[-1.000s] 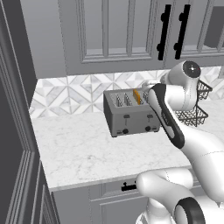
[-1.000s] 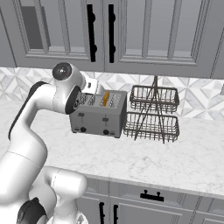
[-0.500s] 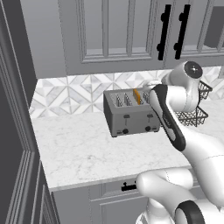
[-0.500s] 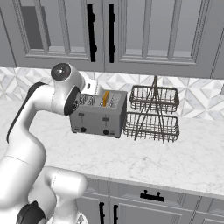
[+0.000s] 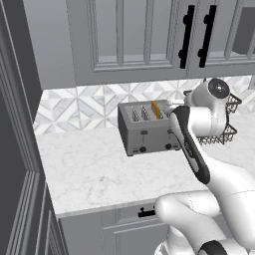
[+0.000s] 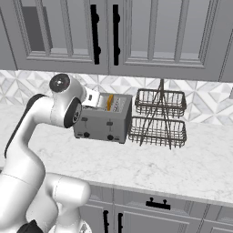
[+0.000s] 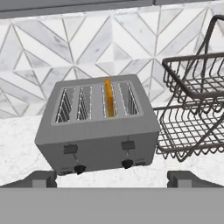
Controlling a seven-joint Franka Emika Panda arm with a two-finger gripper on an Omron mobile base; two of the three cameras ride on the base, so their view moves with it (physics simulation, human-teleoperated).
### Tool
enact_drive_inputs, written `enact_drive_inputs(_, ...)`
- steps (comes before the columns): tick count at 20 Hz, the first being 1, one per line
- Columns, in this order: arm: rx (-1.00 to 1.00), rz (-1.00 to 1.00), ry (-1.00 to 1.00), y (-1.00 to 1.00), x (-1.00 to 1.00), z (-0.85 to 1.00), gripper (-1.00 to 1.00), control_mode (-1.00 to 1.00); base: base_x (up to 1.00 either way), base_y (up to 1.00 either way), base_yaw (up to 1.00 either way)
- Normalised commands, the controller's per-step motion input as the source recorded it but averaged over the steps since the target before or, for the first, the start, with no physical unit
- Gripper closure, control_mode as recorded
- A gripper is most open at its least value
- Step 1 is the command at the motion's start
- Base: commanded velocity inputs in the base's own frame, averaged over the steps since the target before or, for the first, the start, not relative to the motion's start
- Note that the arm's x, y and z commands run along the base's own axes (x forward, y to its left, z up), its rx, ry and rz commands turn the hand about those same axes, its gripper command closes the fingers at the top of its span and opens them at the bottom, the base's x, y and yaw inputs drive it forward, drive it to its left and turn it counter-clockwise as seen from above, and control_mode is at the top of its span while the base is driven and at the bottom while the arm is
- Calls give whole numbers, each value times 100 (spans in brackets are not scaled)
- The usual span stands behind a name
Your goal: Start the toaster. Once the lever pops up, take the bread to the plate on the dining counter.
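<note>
The grey four-slot toaster (image 5: 149, 133) (image 6: 103, 123) (image 7: 98, 129) stands on the marble counter by the tiled backsplash. The bread (image 5: 156, 109) (image 6: 109, 102) (image 7: 108, 97), a thin yellow-tan slice, sits upright in the third slot from the left in the hand view. Two black levers (image 7: 70, 149) and two knobs (image 7: 79, 169) face me. My gripper (image 7: 111, 179) hovers above and in front of the toaster, open, with nothing between its fingertips (image 7: 41, 178). The plate and the dining counter are out of view.
A dark two-tier wire basket rack (image 6: 158, 119) (image 5: 226, 119) (image 7: 192, 109) stands just right of the toaster. Grey upper cabinets (image 6: 104, 36) with black handles hang above. A tall dark cabinet side (image 5: 15, 149) borders the counter (image 5: 89, 169) on the left.
The arm has sunk slightly toward the toaster. The gripper stays open, and the toaster and bread have not moved.
</note>
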Motion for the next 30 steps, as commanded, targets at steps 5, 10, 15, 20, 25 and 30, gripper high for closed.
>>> enact_drive_inputs(5, 0, -1, 0, -6, 2, -44, -100, -100, 0, 0, 0)
enact_drive_inputs(10, 0, 0, 0, -1, 26, -42, -100, -100, 0, 0, 0)
enact_drive_inputs(15, 0, 0, 0, -1, 45, -27, -100, -100, 0, 0, 0)
enact_drive_inputs(20, 0, 0, 0, -6, 61, -20, -100, -100, 0, 0, 0)
enact_drive_inputs(25, 0, 0, 0, -13, 63, -6, -100, -100, 0, 0, 0)
enact_drive_inputs(30, 0, 0, 0, -4, 46, -5, -100, -100, 0, 0, 0)
